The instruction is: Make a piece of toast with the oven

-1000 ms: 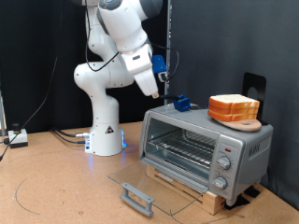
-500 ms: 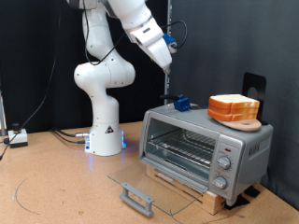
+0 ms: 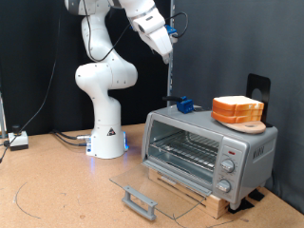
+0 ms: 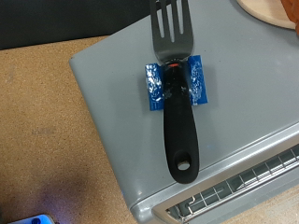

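- The gripper (image 3: 168, 52) is high in the air, near the exterior view's top, above the oven (image 3: 209, 150) and a little toward the exterior view's left of the oven's top.
- It is too small and too dark in the exterior view to see if the fingers are apart or together, and the wrist view does not show them, so the state of the claw cannot be told. Nothing is seen between the fingers.
- The oven stands on a wooden board (image 3: 195, 188) at the exterior view's right. Its glass door (image 3: 152, 189) is folded down flat in front, with the bar handle (image 3: 140, 200) at the front edge. The wire rack (image 3: 188, 149) inside carries nothing.
- The slices of bread (image 3: 237, 107) are in a pile on a wooden plate (image 3: 243, 124) on the oven's top, toward the exterior view's right. No single piece of toast lies apart from the pile.
- A black spatula (image 4: 175, 86) lies on the oven's top (image 4: 112, 112), resting on a blue holder (image 4: 173, 82). In the wrist view its slotted head points toward the back edge and its handle toward the front edge of the oven.
- The knobs (image 3: 228, 171) are in a column at the exterior view's right of the oven's front.
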Tool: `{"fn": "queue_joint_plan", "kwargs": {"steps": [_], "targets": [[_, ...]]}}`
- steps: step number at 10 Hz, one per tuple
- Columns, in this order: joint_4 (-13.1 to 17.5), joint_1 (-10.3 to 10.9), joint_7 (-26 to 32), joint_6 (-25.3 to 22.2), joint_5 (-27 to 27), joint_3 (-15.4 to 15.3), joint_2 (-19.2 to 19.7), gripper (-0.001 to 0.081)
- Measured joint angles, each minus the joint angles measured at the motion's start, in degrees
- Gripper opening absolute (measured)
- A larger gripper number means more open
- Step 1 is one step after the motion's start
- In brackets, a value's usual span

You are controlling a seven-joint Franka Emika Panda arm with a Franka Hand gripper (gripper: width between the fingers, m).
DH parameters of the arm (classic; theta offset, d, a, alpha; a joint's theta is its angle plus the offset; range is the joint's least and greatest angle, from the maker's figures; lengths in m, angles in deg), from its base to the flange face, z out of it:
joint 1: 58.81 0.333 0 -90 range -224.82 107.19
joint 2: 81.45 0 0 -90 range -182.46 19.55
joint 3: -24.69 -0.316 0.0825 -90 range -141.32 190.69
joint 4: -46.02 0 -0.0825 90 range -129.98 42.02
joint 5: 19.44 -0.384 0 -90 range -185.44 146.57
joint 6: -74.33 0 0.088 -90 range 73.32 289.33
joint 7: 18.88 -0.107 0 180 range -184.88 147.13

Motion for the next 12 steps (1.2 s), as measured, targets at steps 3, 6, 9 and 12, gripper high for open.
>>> {"fn": "queue_joint_plan", "kwargs": {"steps": [3, 6, 9, 12], "targets": [[-1.0, 1.3, 3.3, -1.2, -1.2, -0.2, 0.0, 0.0807], [-7.8, 1.8, 3.8, 6.3, -1.2, -5.2, -1.7, 0.0807], [-14.4, 3.0, 4.6, 15.1, -3.4, -10.0, -1.6, 0.0807], [-18.4, 5.5, 4.8, 23.1, -7.9, -14.6, 0.4, 0.0807]]}}
